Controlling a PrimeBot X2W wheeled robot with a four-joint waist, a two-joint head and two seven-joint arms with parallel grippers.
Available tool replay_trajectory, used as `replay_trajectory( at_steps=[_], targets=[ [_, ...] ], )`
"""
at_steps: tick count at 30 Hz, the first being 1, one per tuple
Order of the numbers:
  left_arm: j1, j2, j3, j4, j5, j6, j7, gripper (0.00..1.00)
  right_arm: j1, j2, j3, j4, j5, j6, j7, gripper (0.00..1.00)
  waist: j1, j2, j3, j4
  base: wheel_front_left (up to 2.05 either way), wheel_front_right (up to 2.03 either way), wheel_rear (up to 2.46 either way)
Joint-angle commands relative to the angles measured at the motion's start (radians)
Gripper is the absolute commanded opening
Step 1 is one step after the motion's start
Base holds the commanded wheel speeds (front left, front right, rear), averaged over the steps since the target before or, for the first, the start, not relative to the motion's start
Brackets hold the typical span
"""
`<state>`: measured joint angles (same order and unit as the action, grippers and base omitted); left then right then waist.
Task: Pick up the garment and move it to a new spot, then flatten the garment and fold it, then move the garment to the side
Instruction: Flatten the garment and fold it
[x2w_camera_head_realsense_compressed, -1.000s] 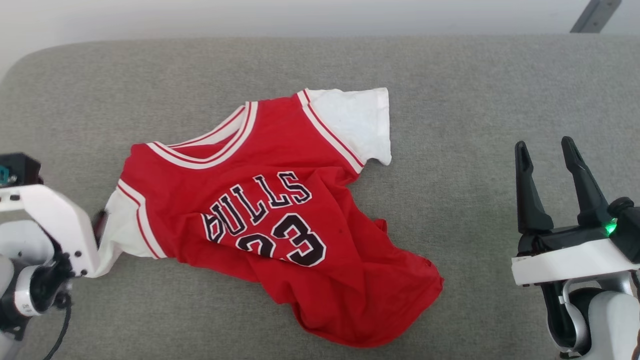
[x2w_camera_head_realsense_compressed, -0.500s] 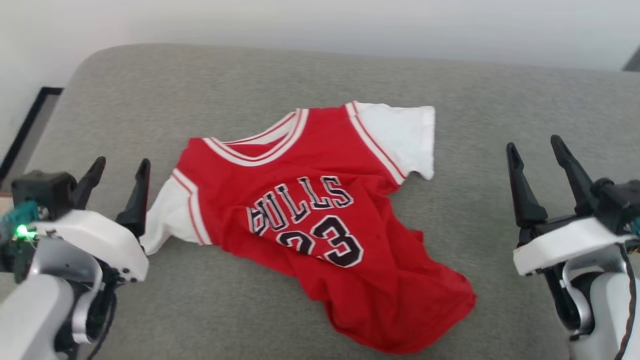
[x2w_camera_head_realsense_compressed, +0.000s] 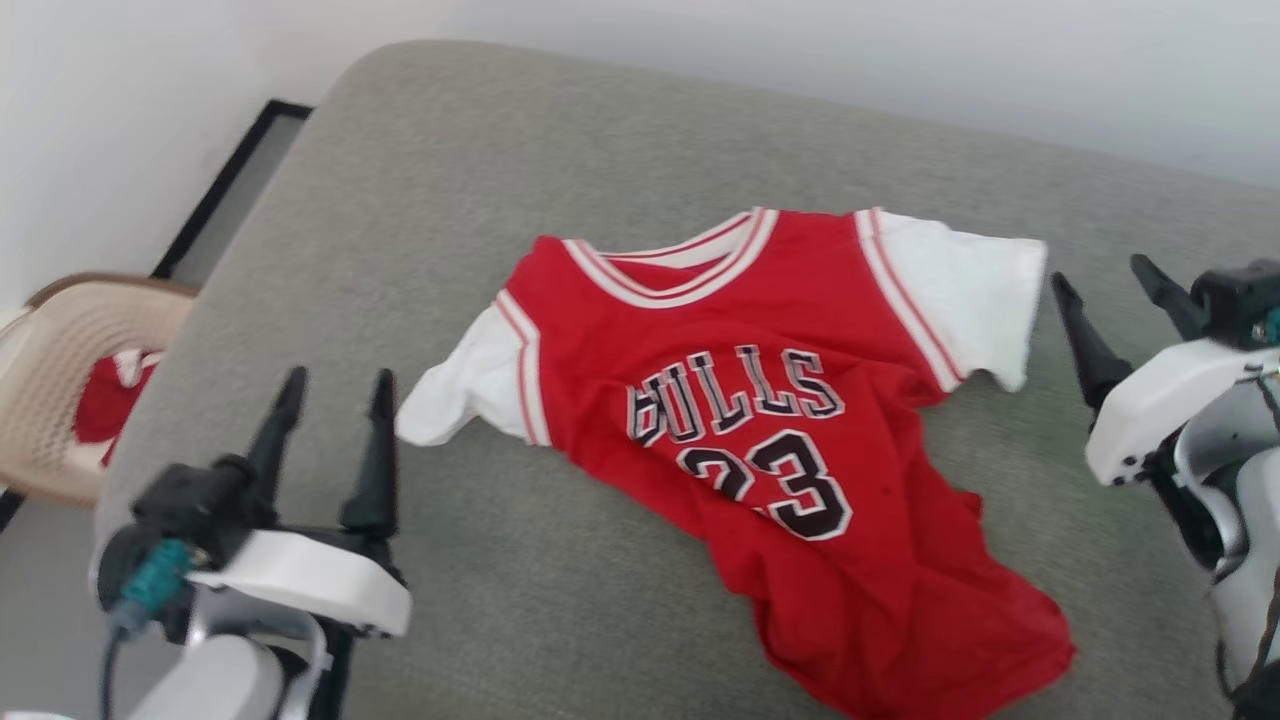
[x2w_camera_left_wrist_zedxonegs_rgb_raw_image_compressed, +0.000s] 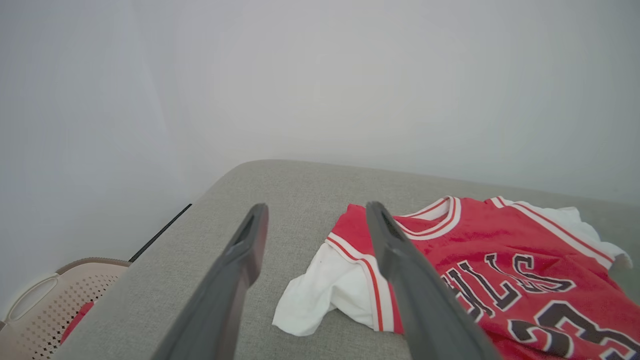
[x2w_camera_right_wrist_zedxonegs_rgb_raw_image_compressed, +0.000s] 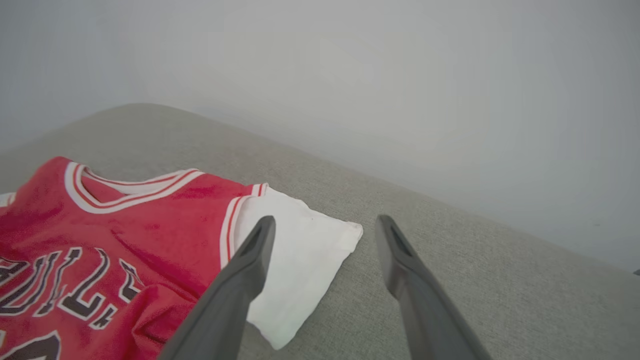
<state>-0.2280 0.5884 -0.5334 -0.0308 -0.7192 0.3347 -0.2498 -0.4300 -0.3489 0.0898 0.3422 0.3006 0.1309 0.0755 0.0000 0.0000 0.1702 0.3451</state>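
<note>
Garment (x2w_camera_head_realsense_compressed: 760, 400) lies face up on the grey padded surface (x2w_camera_head_realsense_compressed: 480, 180), roughly mid-surface: collar toward the far wall, "BULLS" and 23 readable, red hem bunched and wrinkled at the near-right end. Both white sleeves are spread out to the sides.

Left tool (x2w_camera_head_realsense_compressed: 338, 378) is at lower left w/ fingers parted wide and nothing between them. It sits near the garment's left sleeve (x2w_camera_head_realsense_compressed: 450, 390) but apart from it, w/ bare grey fabric between. In the left wrist view, the same tool (x2w_camera_left_wrist_zedxonegs_rgb_raw_image_compressed: 317, 207) points past the sleeve; garment (x2w_camera_left_wrist_zedxonegs_rgb_raw_image_compressed: 500, 250) lies beyond its fingers, the right one crossing in front of it.

Right tool (x2w_camera_head_realsense_compressed: 1098, 272) is at the right edge, also spread wide and gripping nothing. It's just beside the right sleeve (x2w_camera_head_realsense_compressed: 980, 300). In the right wrist view, one finger of the tool (x2w_camera_right_wrist_zedxonegs_rgb_raw_image_compressed: 325, 220) crosses in front of the sleeve corner and the other is over bare surface; garment (x2w_camera_right_wrist_zedxonegs_rgb_raw_image_compressed: 150, 215) sits to that view's left. There's no contact.

Off the surface's left end is a beige basket (x2w_camera_head_realsense_compressed: 70, 350) w/ a red-and-white cloth (x2w_camera_head_realsense_compressed: 110, 400) in it.
</note>
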Motion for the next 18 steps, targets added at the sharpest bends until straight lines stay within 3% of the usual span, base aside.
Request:
replay_trajectory(
  at_steps=[1, 11, 18],
  targets=[
    [0.016, -0.014, 0.000, -0.006, 0.016, 0.000, -0.008, 1.00, -0.020, -0.009, 0.003, 0.022, 0.009, 0.000, 0.015, 1.00, 0.0000, 0.0000, 0.010, 0.035, 0.00, 0.00, 0.00],
    [0.071, -0.173, 0.047, -0.033, 0.112, -0.062, -0.017, 1.00, -0.219, -0.127, 0.097, 0.315, 0.085, 0.000, 0.242, 1.00, 0.0000, 0.0000, 0.053, 0.146, 0.00, 0.00, 0.00],
    [0.106, -0.257, 0.094, -0.021, 0.172, -0.130, -0.017, 1.00, -0.319, -0.153, 0.154, 0.472, 0.154, 0.000, 0.438, 1.00, 0.0000, 0.0000, 0.079, 0.195, 0.00, 0.00, 0.00]
  ],
)
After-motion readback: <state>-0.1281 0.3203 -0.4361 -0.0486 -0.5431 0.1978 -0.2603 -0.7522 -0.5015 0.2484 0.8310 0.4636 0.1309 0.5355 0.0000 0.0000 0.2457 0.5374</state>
